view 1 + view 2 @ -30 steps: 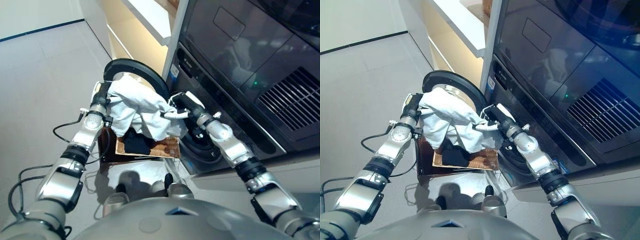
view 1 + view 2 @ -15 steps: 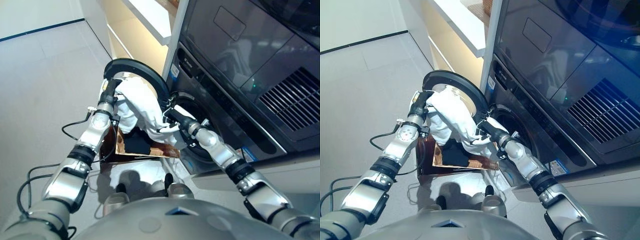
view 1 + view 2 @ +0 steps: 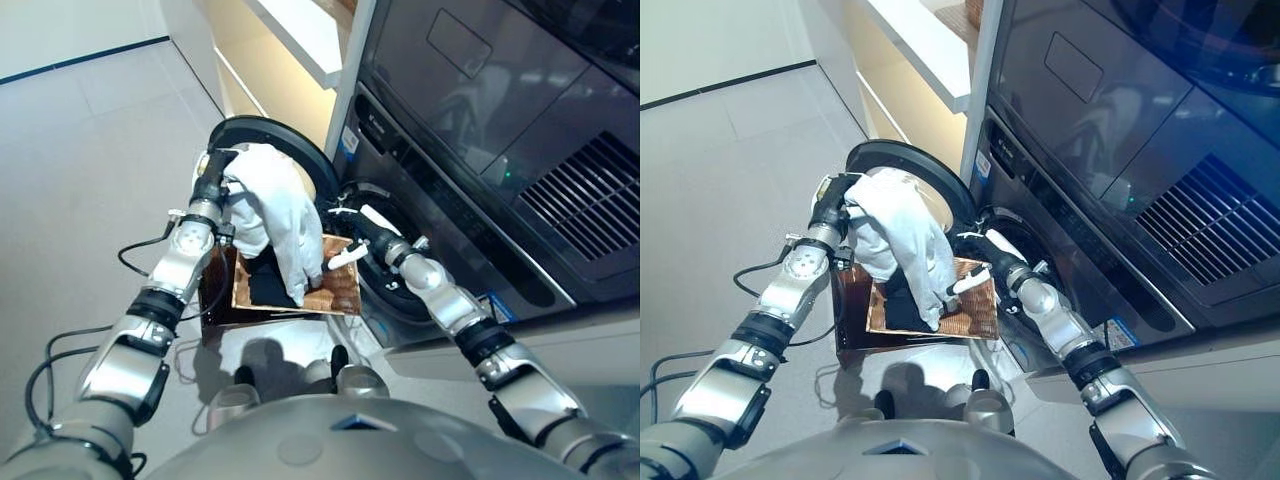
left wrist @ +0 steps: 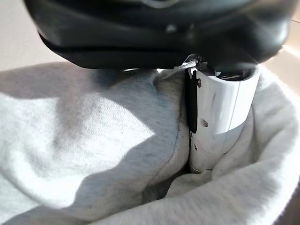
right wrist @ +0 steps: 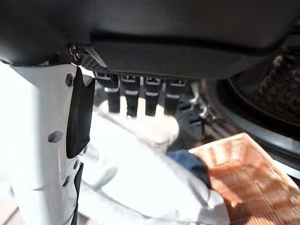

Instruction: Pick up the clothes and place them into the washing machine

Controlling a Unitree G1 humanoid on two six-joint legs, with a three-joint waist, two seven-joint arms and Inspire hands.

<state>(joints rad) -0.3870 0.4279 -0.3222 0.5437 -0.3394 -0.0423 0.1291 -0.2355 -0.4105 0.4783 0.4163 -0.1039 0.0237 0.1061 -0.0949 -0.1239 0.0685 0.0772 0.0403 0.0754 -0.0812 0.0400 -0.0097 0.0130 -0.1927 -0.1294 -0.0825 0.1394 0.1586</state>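
Observation:
My left hand (image 3: pixel 213 182) is shut on a white garment (image 3: pixel 282 215) and holds it up in front of the washing machine's open round door (image 3: pixel 262 130). In the left wrist view its thumb (image 4: pixel 220 117) presses into the cloth (image 4: pixel 93 140). The garment hangs from that hand alone, down over a wicker basket (image 3: pixel 340 292). My right hand (image 3: pixel 370 237) is open at the mouth of the drum (image 3: pixel 405 285), beside the cloth and not holding it; its fingers (image 5: pixel 136 93) are straight. A dark garment (image 3: pixel 265 285) lies in the basket.
The washing machine's dark front (image 3: pixel 470 130) fills the right side. A cream cabinet with a white top (image 3: pixel 290 40) stands behind the door. The basket sits on a dark stand (image 3: pixel 215 300) on the light floor (image 3: pixel 90 150).
My right hand has let go of the white garment and moved down. The cloth now hangs narrower, from the left hand only.

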